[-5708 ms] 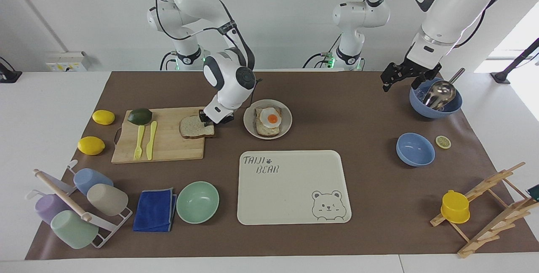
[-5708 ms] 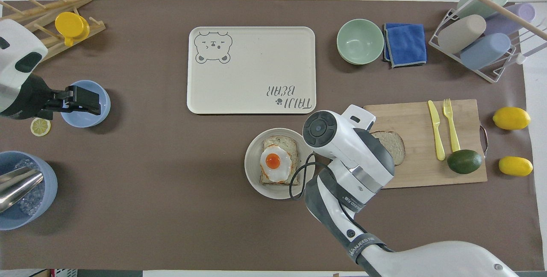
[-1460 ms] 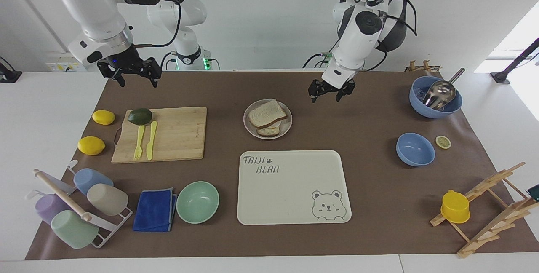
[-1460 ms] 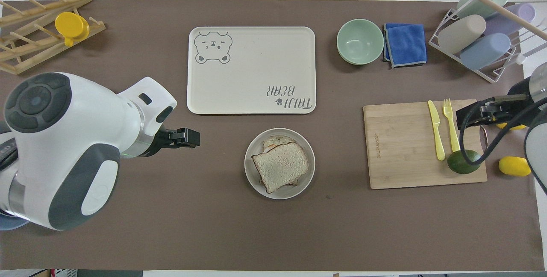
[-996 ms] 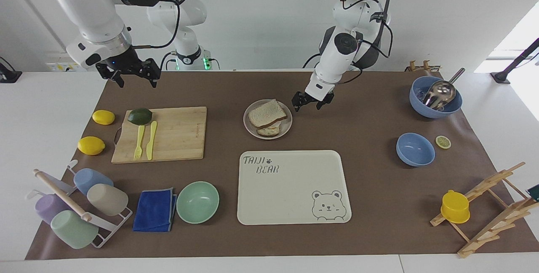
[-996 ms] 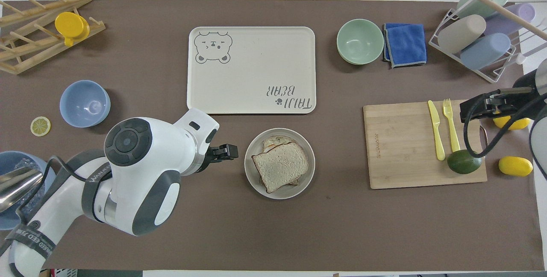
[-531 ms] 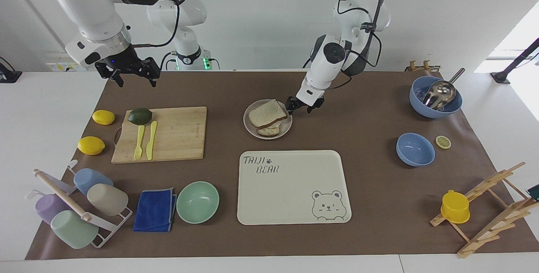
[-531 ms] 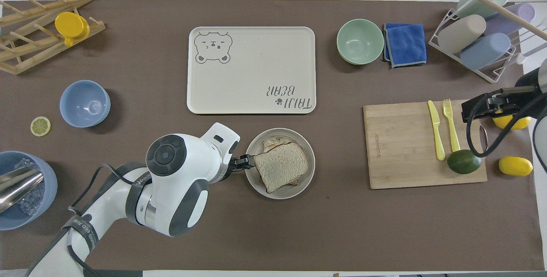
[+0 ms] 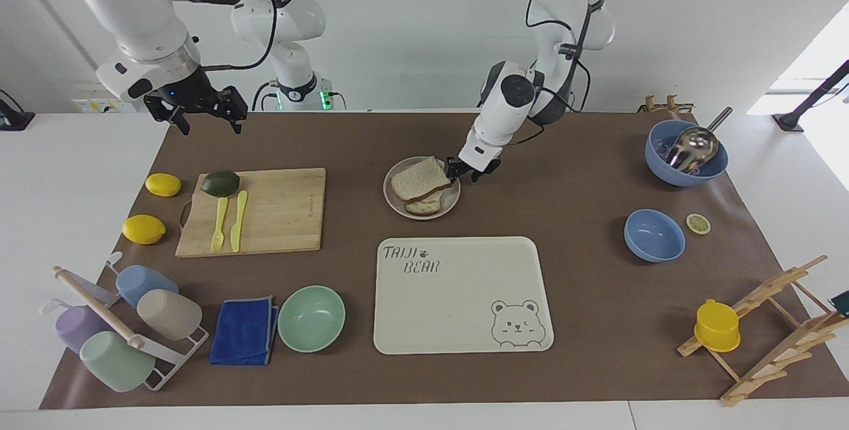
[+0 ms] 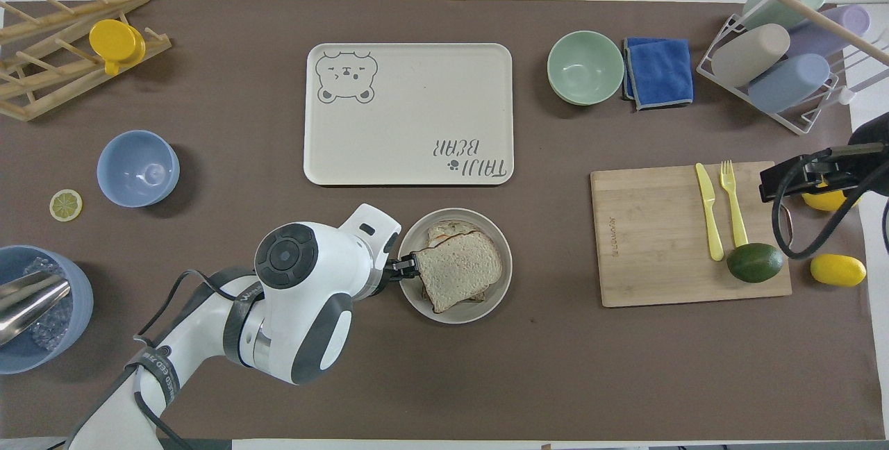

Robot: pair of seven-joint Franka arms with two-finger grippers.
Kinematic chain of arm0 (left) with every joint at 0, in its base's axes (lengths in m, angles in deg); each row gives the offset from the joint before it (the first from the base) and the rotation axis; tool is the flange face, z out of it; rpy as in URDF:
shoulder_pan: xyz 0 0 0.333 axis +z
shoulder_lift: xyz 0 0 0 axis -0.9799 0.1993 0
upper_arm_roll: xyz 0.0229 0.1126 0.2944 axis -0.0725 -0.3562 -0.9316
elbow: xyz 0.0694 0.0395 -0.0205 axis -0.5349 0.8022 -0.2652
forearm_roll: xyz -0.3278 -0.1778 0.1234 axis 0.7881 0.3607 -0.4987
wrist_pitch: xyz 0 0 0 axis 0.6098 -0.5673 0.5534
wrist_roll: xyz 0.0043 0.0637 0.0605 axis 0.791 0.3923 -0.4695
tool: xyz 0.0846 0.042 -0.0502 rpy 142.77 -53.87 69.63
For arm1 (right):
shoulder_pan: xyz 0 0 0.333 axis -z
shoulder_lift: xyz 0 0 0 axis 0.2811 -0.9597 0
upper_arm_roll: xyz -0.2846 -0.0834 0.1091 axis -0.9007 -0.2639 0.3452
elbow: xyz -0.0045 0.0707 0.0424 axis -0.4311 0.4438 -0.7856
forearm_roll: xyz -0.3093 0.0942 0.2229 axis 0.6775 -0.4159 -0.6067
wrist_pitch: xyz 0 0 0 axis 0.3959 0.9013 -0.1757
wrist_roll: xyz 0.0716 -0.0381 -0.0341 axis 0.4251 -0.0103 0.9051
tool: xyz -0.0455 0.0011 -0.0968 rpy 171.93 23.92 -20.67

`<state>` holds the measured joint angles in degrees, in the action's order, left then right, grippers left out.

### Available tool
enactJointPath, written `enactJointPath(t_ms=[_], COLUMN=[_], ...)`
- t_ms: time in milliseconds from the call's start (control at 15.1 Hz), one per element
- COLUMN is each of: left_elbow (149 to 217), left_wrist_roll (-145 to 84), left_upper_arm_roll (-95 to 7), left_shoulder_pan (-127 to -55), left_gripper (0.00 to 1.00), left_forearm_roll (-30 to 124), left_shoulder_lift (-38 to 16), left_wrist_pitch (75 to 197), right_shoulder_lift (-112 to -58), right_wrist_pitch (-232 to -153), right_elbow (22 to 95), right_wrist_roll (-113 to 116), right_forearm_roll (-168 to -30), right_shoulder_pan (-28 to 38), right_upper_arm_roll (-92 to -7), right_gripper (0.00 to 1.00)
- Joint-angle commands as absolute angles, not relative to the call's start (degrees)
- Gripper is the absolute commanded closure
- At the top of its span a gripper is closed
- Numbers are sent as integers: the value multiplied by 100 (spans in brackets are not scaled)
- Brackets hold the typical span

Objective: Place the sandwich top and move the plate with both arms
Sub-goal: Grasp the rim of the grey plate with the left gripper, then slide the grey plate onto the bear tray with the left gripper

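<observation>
Covering the white table (image 9: 79,171), brown paper (image 9: 584,284) fills mid-frame under white walls; left gripper (image 9: 462,173) fingers unreadable at the plate (image 9: 424,212), right gripper (image 9: 199,111) wide upper left.

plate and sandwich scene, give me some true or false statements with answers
1. The bread slice lies on top of the sandwich on the plate. True.
2. The left gripper is at the plate's rim. True.
3. The right gripper holds the avocado. False: it hangs open in the air, and the avocado sits on the cutting board.
4. The plate stands on the bear tray. False: it is on the brown mat, nearer to the robots than the tray.
5. The green bowl is beside the blue cloth. True.
</observation>
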<state>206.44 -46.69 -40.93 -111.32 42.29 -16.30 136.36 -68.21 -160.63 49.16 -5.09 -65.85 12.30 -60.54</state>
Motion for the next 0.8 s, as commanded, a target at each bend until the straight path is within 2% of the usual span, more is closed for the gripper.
enactJointPath(t_ms=[0,398,730], left_elbow=[20704,20704,20704], left_wrist_roll=[-4698,-4698,-4689], left_upper_arm_roll=[-4174,-4174,-4174], left_shoulder_pan=[-11252,-11313,-11375], left_gripper=[49,69,79], left_forearm_roll=[4357,4383,4498], left_shoulder_lift=[-1622,-1604,-1596], left_wrist_pitch=[13798,13798,13824], right_shoulder_lift=[-6770,-6770,-6761], right_wrist_pitch=[-15959,-15923,-15906], right_elbow=[4927,4927,4927], right_wrist_roll=[-315,-324,-385], right_forearm_roll=[-6695,-6695,-6695], right_shoulder_pan=[1316,1325,1317], right_upper_arm_roll=[-6044,-6009,-6009], right_gripper=[0,0,0])
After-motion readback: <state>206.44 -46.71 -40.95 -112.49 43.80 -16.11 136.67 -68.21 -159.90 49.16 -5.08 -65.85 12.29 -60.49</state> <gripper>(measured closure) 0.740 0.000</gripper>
